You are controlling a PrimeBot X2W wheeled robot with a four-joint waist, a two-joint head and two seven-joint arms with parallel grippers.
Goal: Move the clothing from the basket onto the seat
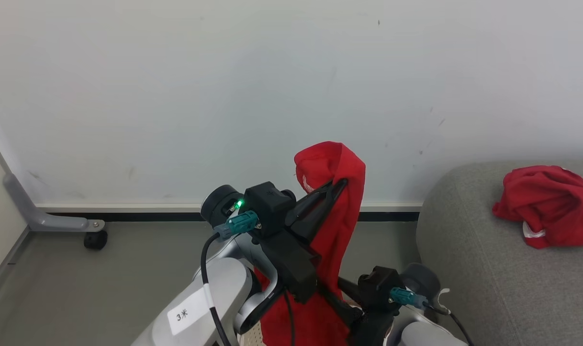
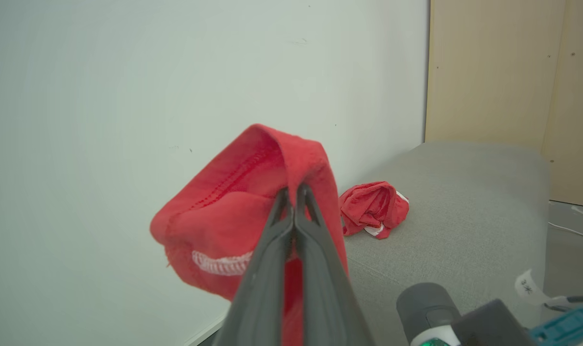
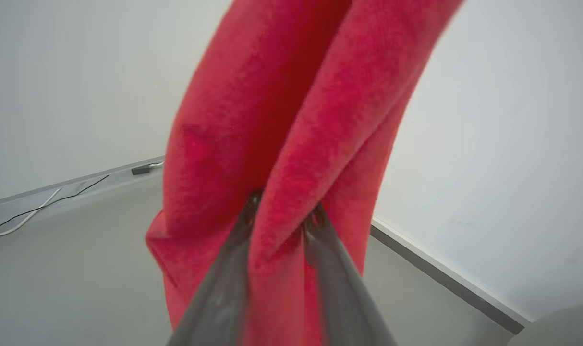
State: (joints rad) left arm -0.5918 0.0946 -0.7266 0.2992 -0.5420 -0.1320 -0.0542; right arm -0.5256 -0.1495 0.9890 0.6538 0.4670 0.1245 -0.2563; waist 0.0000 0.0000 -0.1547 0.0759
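A long red garment (image 1: 337,226) hangs between my two grippers in front of the white wall. My left gripper (image 1: 338,184) is raised and shut on its top fold, which flops over the fingertips (image 2: 294,192). Lower down, my right gripper (image 3: 282,214) is closing on a fold of the same hanging cloth, with fabric draped round both fingers. A second crumpled red garment (image 1: 543,204) with white trim lies on the grey seat (image 1: 474,269) at the right; the left wrist view shows this garment (image 2: 373,209) too. A sliver of cream perforated basket (image 1: 249,338) peeks out at the bottom edge.
The wall meets grey floor (image 1: 104,288) at a dark baseboard. A grey stand leg with a black caster (image 1: 95,239) sits at the far left. A wooden panel (image 2: 488,72) rises behind the seat's far end. Cables (image 3: 46,199) run along the wall on the floor.
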